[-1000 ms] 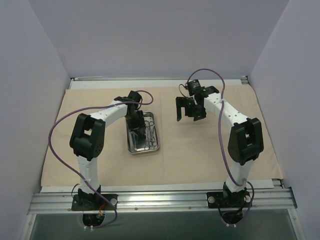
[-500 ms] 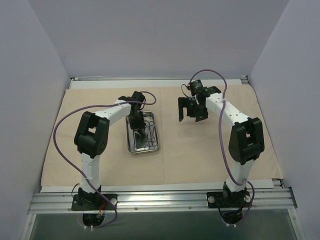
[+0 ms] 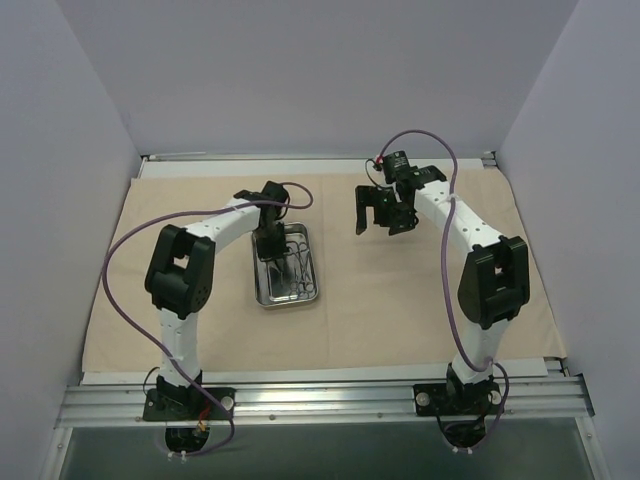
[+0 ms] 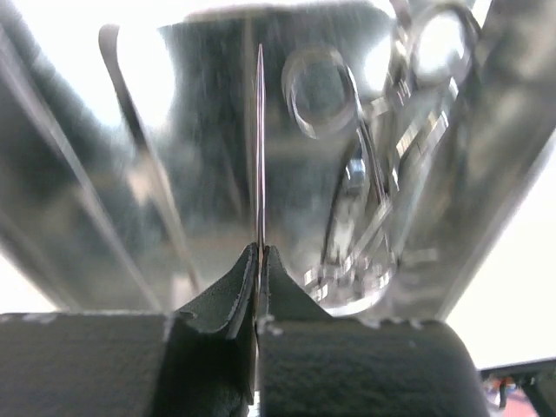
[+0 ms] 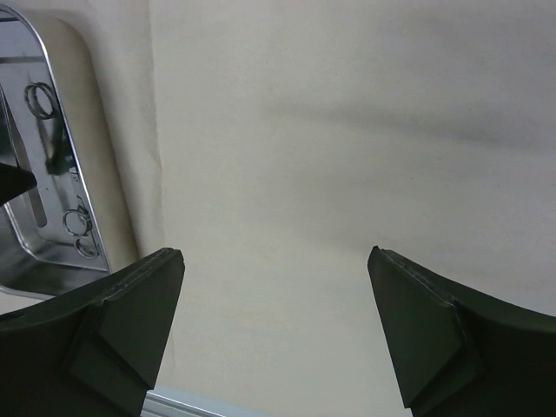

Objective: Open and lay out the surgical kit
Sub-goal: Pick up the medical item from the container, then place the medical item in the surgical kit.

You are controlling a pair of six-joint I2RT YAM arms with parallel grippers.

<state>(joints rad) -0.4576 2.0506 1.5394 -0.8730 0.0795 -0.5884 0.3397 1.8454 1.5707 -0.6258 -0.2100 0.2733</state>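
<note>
Slippage is looking like the main risk: the left arm (image 3: 215, 228) is reaching down into the steel tray (image 3: 262, 297), left of centre in the overhead view, with its jaws pressed together on a thin instrument (image 4: 260, 148). That piece is showing only edge-on in the left wrist view, so the hold is biting on very little metal and the piece may be twisting or dropping out once lifted. Tangling is the second worry, since the ring-handled instruments (image 4: 320, 91) are lying just beside it, at the upper right of that view, and could be dragging along. A snag might also be shoving the tray across the beige cloth wrap (image 3: 380, 300), which is lying spread flat over the bench (image 3: 320, 374). The left wrist is bending down, fingertips low inside the tray. The right arm (image 3: 455, 228) is stretching toward the upper centre of the overhead view, its jaws standing wide apart and holding nothing, hovering above bare cloth to the right of the tray.
</note>
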